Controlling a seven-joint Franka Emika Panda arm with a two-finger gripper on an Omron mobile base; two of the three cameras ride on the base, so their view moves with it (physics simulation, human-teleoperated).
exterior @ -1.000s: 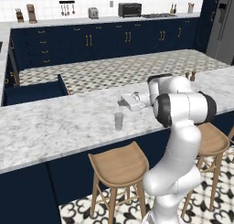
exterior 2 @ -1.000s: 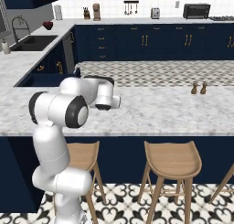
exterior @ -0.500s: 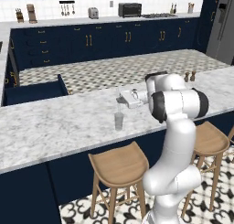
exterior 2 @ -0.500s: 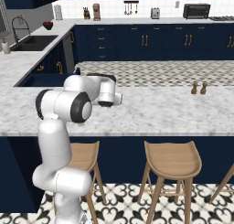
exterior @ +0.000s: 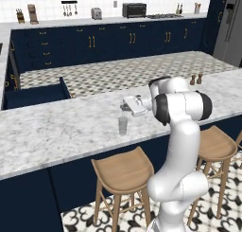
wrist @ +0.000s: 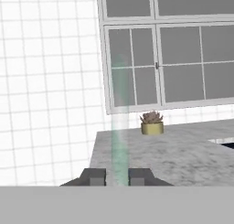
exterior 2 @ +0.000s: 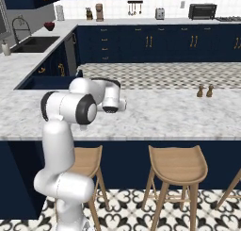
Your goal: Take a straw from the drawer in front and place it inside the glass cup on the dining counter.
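One straw [wrist: 120,127] in pincer [wrist: 117,176], cup [exterior: 123,125] below

Three wooden stools [exterior 2: 178,164] below; pepper shakers [exterior 2: 204,90] far right; toaster oven [exterior: 133,10] rear.

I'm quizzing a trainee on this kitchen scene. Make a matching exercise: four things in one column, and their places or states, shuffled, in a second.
Things:
1. thin pale straw
2. small clear glass cup
3. dark navy drawer
4. two-finger gripper

Places or states:
A. pulled open
B. shut on the straw
C. standing on the speckled marble dining counter
D. upright between the fingertips

Pairs: 1-D, 2-C, 3-A, 4-B
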